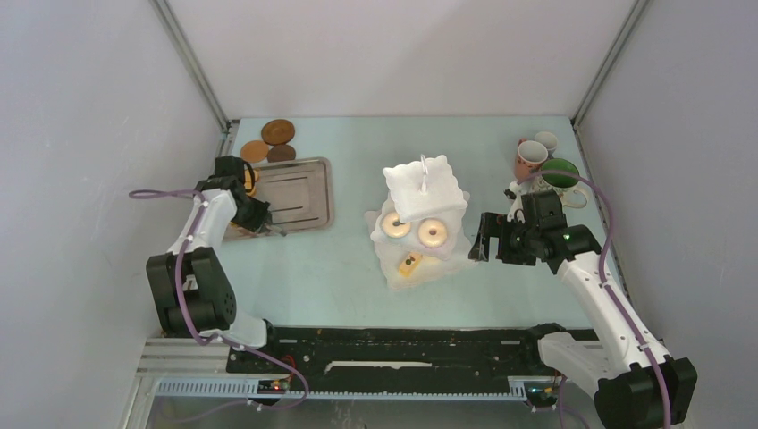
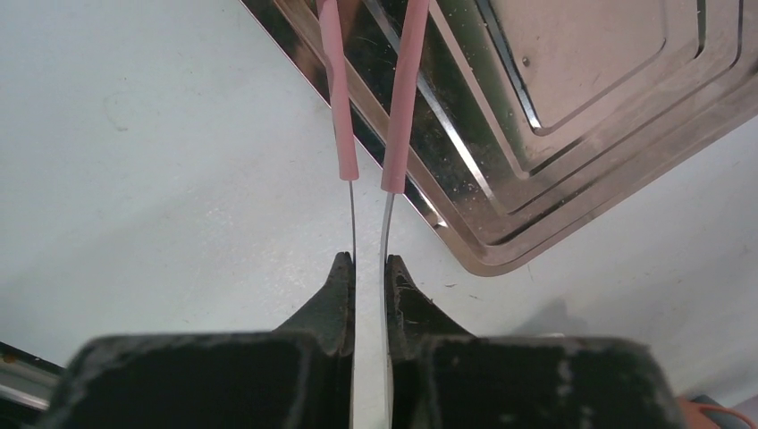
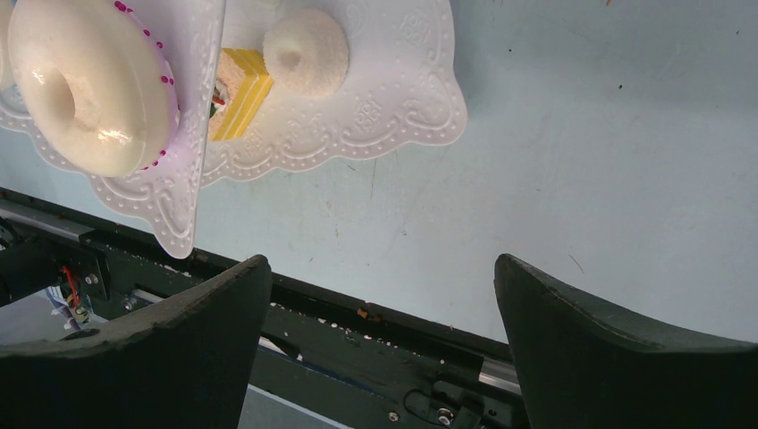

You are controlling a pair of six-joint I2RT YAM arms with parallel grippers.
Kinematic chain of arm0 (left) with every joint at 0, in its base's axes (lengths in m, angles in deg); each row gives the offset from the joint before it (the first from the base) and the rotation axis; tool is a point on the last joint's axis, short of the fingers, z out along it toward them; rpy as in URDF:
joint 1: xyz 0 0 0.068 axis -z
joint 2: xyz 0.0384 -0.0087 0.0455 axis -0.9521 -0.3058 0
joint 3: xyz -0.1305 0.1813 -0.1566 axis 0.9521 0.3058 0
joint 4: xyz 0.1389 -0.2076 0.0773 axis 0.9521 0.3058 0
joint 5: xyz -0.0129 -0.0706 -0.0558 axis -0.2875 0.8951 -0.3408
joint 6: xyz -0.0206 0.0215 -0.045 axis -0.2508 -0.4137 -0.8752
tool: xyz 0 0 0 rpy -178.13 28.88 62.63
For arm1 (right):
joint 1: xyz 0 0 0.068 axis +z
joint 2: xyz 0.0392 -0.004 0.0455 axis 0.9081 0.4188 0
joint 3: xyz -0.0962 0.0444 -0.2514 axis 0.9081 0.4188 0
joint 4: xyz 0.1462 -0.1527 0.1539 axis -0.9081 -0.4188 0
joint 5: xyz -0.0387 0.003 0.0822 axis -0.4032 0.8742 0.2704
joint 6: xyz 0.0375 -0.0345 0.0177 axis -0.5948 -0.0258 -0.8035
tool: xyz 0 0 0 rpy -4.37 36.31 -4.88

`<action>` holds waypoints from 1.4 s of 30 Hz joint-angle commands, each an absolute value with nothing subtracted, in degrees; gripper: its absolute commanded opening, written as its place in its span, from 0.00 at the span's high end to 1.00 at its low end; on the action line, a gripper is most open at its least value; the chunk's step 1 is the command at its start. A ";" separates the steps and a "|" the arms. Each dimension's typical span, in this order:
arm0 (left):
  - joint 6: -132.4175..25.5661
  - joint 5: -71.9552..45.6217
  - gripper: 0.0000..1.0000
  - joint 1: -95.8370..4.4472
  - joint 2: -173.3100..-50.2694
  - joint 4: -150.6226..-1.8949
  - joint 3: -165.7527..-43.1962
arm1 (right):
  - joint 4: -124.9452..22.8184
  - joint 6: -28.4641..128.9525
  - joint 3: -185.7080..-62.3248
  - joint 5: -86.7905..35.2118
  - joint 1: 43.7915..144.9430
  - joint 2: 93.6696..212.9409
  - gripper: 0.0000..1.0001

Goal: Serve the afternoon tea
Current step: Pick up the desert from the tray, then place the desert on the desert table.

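Observation:
The white three-tier stand (image 1: 420, 192) stands mid-table with two donuts (image 1: 433, 233) on its middle tier and a yellow cake (image 1: 410, 264) on the bottom tier. In the right wrist view a big iced donut (image 3: 89, 85), the yellow cake (image 3: 237, 94) and a small white donut (image 3: 307, 52) lie on the stand (image 3: 393, 107). My right gripper (image 1: 485, 239) (image 3: 383, 268) is open and empty, just right of the stand. My left gripper (image 1: 264, 223) (image 2: 368, 262) is shut on the pink tongs (image 2: 393, 107), at the grey tray's near edge.
The grey metal tray (image 1: 290, 192) (image 2: 581, 116) lies at the left. Three brown coasters (image 1: 278, 131) sit behind it. The pink mug (image 1: 529, 159), small pale mug (image 1: 546, 141) and green-inside mug (image 1: 560, 176) stand at the back right, close behind my right arm. Something orange (image 1: 251, 183) shows under my left arm.

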State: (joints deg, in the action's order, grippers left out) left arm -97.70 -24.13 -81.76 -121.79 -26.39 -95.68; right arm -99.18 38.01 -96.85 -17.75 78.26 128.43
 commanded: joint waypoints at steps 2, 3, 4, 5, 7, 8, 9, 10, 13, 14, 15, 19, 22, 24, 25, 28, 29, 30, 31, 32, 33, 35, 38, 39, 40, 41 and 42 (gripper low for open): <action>-95.17 -23.74 1.00 -81.95 -118.08 -27.36 -96.04 | -97.81 37.85 -96.55 -18.31 78.59 128.39 0.03; -94.67 -23.71 1.00 -81.74 -117.16 -27.14 -95.73 | -97.79 37.84 -96.55 -18.31 78.57 128.34 0.03; -93.88 -23.76 1.00 -81.48 -116.25 -26.76 -95.34 | -97.84 37.88 -96.55 -18.31 78.54 128.30 0.03; -93.13 -23.94 1.00 -81.20 -115.33 -26.13 -95.06 | -97.84 37.83 -96.55 -18.39 78.52 128.23 0.03; -90.95 -24.03 1.00 -80.29 -113.32 -24.91 -94.47 | -97.73 37.90 -96.56 -18.36 78.52 128.13 0.03; -89.66 -23.84 1.00 -79.71 -112.18 -24.57 -93.99 | -97.77 37.92 -96.55 -18.32 78.59 128.05 0.03; -88.02 -23.62 1.00 -78.65 -110.94 -24.18 -93.56 | -97.74 37.93 -96.55 -18.31 78.53 127.97 0.03; -86.23 -22.99 1.00 -77.35 -109.65 -23.93 -92.93 | -97.71 37.90 -96.55 -18.31 78.56 127.84 0.03; -80.26 -21.04 1.00 -71.56 -106.57 -22.13 -90.62 | -97.56 38.03 -96.55 -18.40 78.45 127.56 0.03; -78.75 -19.69 1.00 -68.82 -105.55 -21.59 -89.51 | -97.56 37.99 -96.55 -18.52 78.38 127.45 0.03; -77.42 -18.68 1.00 -66.54 -103.98 -21.09 -88.17 | -97.49 38.00 -96.55 -18.69 78.25 127.23 0.03; -73.90 -14.28 1.00 -55.55 -97.52 -22.04 -81.64 | -97.18 37.97 -96.55 -18.69 76.60 126.27 0.03; -72.78 -9.84 0.98 -48.86 -92.34 -24.99 -77.48 | -97.02 38.05 -96.55 -18.32 75.42 125.66 0.02; -73.45 -8.57 0.98 -44.65 -90.05 -27.19 -75.67 | -96.89 38.04 -96.55 -18.19 75.06 125.37 0.02; -73.73 -8.42 0.97 -42.56 -89.43 -28.42 -75.07 | -96.90 38.01 -96.55 -18.03 75.07 125.27 0.02; -74.64 -9.68 0.98 -38.14 -90.43 -29.27 -74.93 | -97.20 38.15 -96.55 -17.92 75.04 124.75 0.03; -74.77 -11.17 0.97 -36.81 -90.86 -29.29 -75.20 | -97.27 38.11 -96.55 -17.96 75.06 124.47 0.03; -74.88 -11.97 0.98 -35.87 -91.53 -29.30 -75.46 | -97.31 38.14 -96.55 -18.03 75.07 124.29 0.03; -74.89 -11.95 0.98 -34.58 -92.20 -29.74 -75.65 | -97.29 38.19 -96.55 -18.05 75.10 124.12 0.03; -74.89 -12.06 0.97 -33.37 -92.88 -30.23 -75.88 | -97.32 38.17 -96.55 -18.05 75.12 124.08 0.03; -74.94 -12.11 0.97 -32.23 -93.71 -30.78 -76.33 | -97.36 38.13 -96.55 -18.09 75.24 124.12 0.03; -74.98 -11.81 0.98 -30.50 -95.52 -31.82 -77.24 | -97.27 38.09 -96.55 -18.21 75.25 124.15 0.03; -74.64 -11.84 0.98 -28.90 -97.18 -32.81 -78.81 | -97.58 38.14 -96.55 -18.26 75.27 123.93 0.03; -74.63 -11.86 0.98 -28.82 -97.52 -33.31 -79.14 | -97.58 38.09 -96.55 -18.38 75.29 123.72 0.03; -74.63 -11.77 0.98 -28.75 -97.88 -33.85 -79.39 | -97.59 38.15 -96.55 -18.48 75.40 123.65 0.03; -74.63 -11.63 0.98 -28.73 -98.18 -34.40 -79.61 | -97.59 38.10 -96.55 -18.49 75.49 123.64 0.03; -74.71 -11.43 0.98 -28.75 -98.46 -34.75 -79.89 | -97.57 38.09 -96.55 -18.49 75.60 123.71 0.03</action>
State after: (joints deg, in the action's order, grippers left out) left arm -75.80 -12.11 -29.37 -97.92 -29.91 -76.82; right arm -98.72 38.01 -96.85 -17.79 75.24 124.69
